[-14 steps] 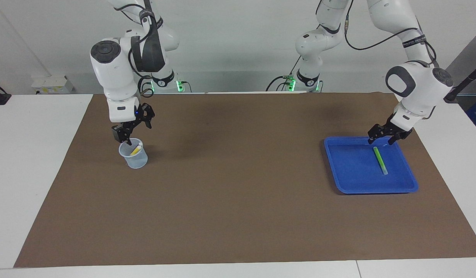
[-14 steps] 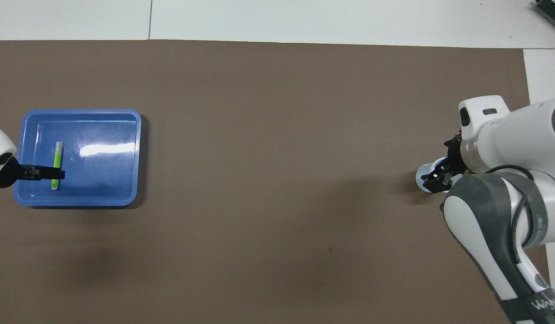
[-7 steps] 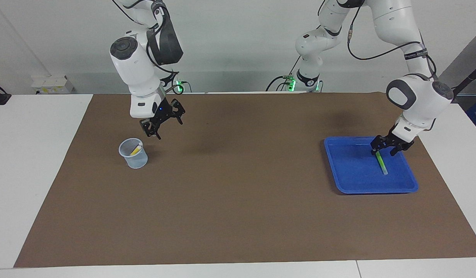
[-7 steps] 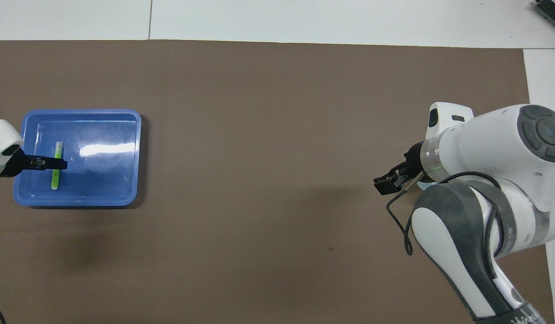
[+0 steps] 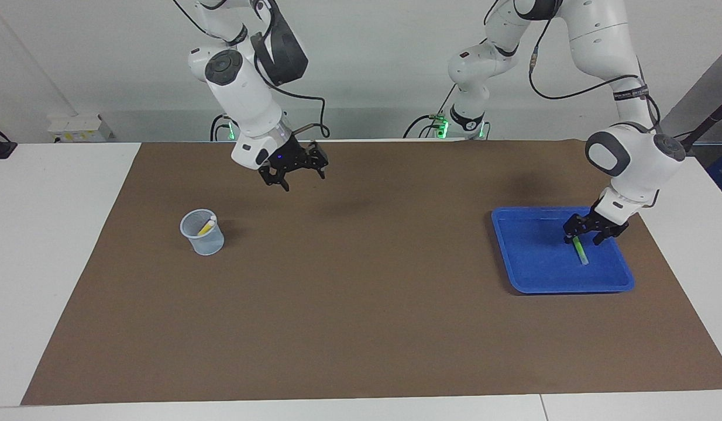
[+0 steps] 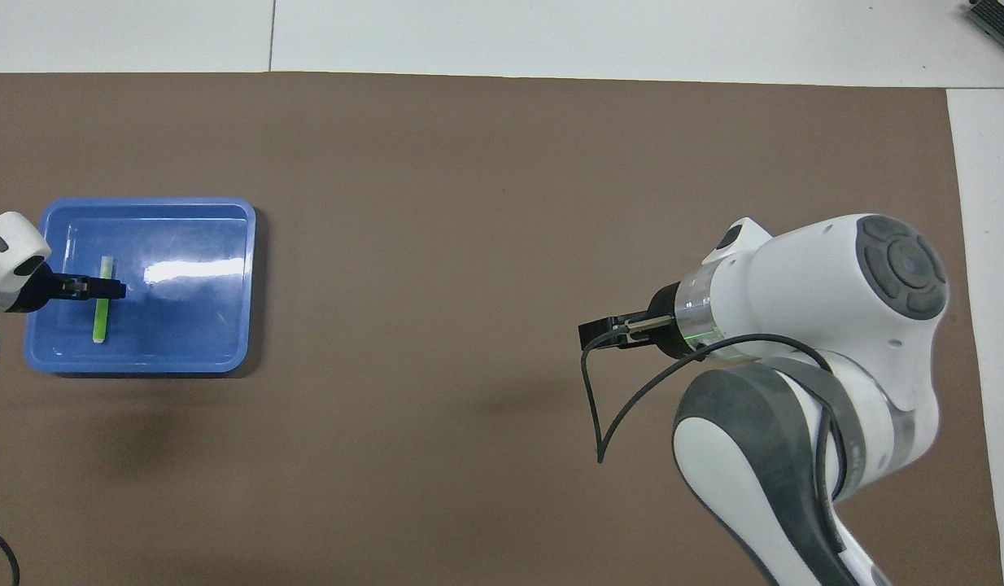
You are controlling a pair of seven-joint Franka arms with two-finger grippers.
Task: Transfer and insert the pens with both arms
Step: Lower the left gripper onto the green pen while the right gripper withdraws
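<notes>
A bright green pen (image 5: 581, 252) (image 6: 101, 322) lies flat in the blue tray (image 5: 533, 272) (image 6: 185, 330) at the left arm's end of the table. My left gripper (image 5: 581, 238) (image 6: 103, 287) is low in the tray, open, with a finger on each side of the pen's middle. A yellow pen (image 5: 206, 226) leans inside a clear cup (image 5: 203, 238) at the right arm's end. My right gripper (image 5: 301, 179) (image 6: 593, 335) hangs open and empty, raised over the bare mat between the cup and the table's middle. The overhead view hides the cup under the right arm.
A brown mat (image 5: 361, 304) covers most of the white table. A loose black cable (image 6: 593, 407) droops from the right wrist.
My right gripper rose from over the cup and swung toward the table's middle. My left gripper came down to straddle the green pen.
</notes>
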